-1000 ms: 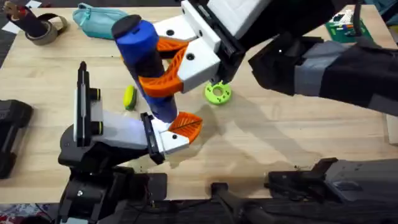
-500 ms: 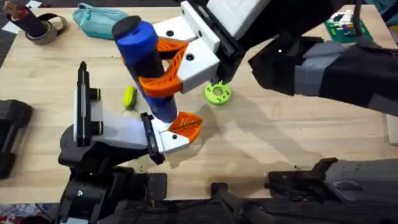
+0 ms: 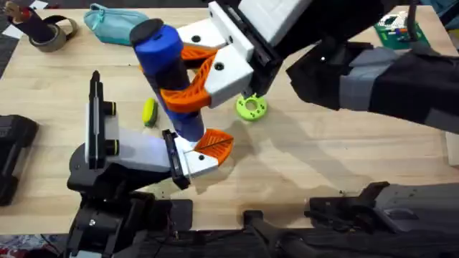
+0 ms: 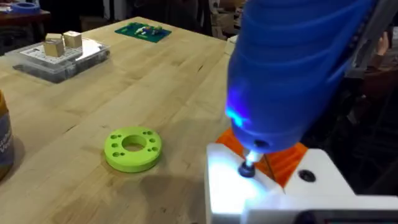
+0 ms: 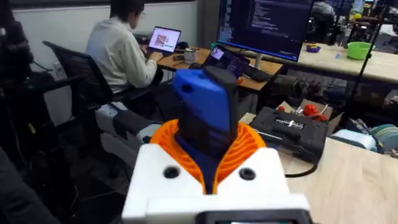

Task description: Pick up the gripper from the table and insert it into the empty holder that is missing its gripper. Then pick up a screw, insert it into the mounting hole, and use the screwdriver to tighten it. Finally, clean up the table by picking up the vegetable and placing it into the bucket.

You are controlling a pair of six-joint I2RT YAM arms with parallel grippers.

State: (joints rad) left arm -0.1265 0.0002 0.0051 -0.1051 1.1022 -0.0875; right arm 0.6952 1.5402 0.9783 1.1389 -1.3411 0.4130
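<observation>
Overhead: the right gripper (image 3: 188, 80) is reaching in from the upper right of the frame, its white fingers with orange ribbed pads (image 3: 185, 97) pinching the screwdriver (image 3: 168, 75) around its black middle band. The screwdriver is standing nearly upright at centre left, its lower end coming down on the holder (image 3: 192, 159). The holder is sitting at lower centre, at the end of the left arm, with an orange ribbed pad lying against its right side. The left gripper's (image 3: 203, 153) finger state: shut. The vegetable (image 3: 148, 111) is lying on the table (image 3: 330, 150) just left of the screwdriver, apart from it. A green disc (image 3: 251, 107) is resting right of centre, near the right gripper's white body. A teal pouch (image 3: 113, 21) is lying at the upper left, with a tape roll (image 3: 51, 34) further left.

Left wrist view: the screwdriver (image 4: 292, 68) is occupying the upper right, a blue light glowing at its lower end. Its metal bit (image 4: 249, 167) is pressing into a hole in the holder (image 4: 261, 193) at lower right. The green disc (image 4: 133, 148) is lying left of centre.

Right wrist view: the orange pads (image 5: 249, 149) are clamping the screwdriver (image 5: 205, 112) at centre frame, above the white finger mounts.
</observation>
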